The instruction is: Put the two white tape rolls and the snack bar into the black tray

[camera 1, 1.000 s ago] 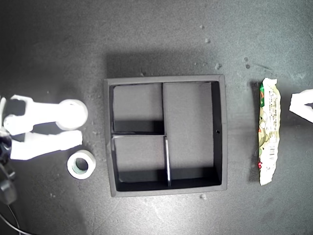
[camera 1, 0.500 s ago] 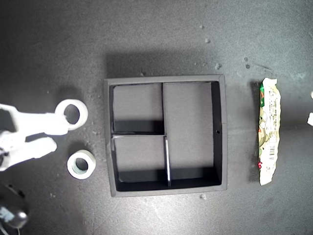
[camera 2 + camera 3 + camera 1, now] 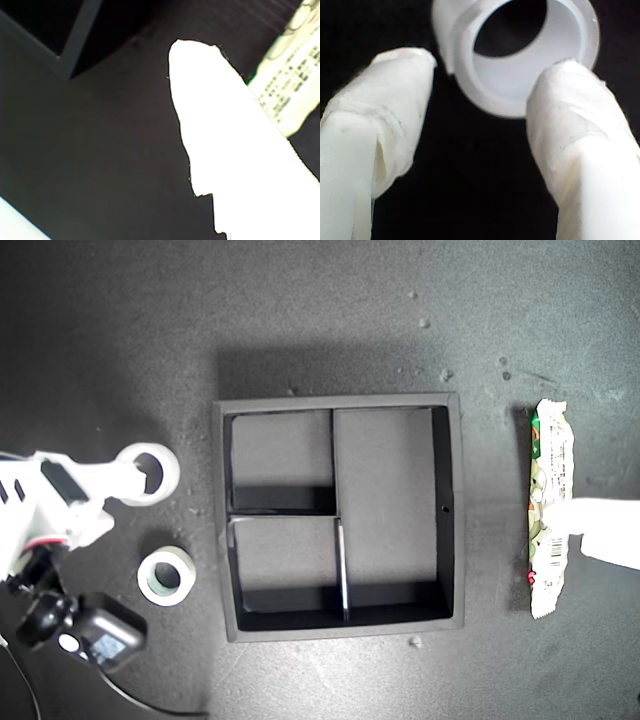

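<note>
The black tray (image 3: 340, 399) sits mid-table with nothing in its compartments. To the exterior view's left lie the two white tape rolls: an all-white one (image 3: 148, 473) and one with a grey-green core (image 3: 166, 576). My second gripper (image 3: 112, 505) is open at the all-white roll (image 3: 520, 55). One finger (image 3: 570, 125) overlaps its rim and the other stands beside it. The snack bar (image 3: 550, 508) lies at the exterior view's right. My first gripper (image 3: 575, 520) reaches in from that side, one white finger (image 3: 225, 125) tip at the bar (image 3: 295, 75). Its other finger shows only in part.
The second arm's black camera module (image 3: 100, 635) and a cable hang over the table at the exterior view's lower left, near the grey-green-core roll. A tray corner (image 3: 75, 40) shows in the first wrist view. Small crumbs dot the dark table.
My first gripper came in from the exterior view's right edge to the snack bar. My second gripper shifted at the all-white roll and its camera module swung into view. Rolls and bar stayed put.
</note>
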Controlling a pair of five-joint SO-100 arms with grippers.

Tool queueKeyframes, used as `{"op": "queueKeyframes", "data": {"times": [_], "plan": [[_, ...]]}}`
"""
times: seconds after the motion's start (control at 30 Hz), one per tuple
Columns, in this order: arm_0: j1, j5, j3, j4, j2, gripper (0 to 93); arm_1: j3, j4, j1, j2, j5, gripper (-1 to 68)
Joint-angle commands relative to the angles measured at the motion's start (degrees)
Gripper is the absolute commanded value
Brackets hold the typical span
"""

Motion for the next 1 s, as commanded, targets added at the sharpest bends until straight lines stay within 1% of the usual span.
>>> {"op": "queueKeyframes", "data": {"times": [0.0, 0.13, 0.33, 0.6, 0.77, 0.87, 0.97], "plan": [[0.4, -1.7, 1.0, -2.8, -2.5, 15.1, -0.4, 1.2, -1.1, -0.2, -0.4, 22.5], [0.4, -2.4, 2.3, -6.4, -6.0, 15.3, -0.4, 2.3, -2.3, -2.6, 0.0, 21.7], [-0.2, -2.3, 1.8, -8.0, -9.0, 15.5, -0.3, 2.8, -3.1, -3.7, 0.5, 21.2], [-0.5, -3.0, 1.9, -11.9, -14.6, 15.5, 1.1, 0.7, -4.4, -4.7, 0.0, 21.0], [-1.8, -3.5, 3.3, -15.0, -17.2, 13.8, -2.9, 2.9, -5.4, -12.4, -1.8, 21.2], [-3.4, -4.1, 4.6, -16.3, -18.0, 11.2, -8.0, 6.8, -5.8, -20.2, -3.8, 21.1], [-4.9, -4.5, 5.9, -17.4, -18.3, 8.0, -9.9, 7.7, -5.6, -25.1, -5.8, 21.3]]}}
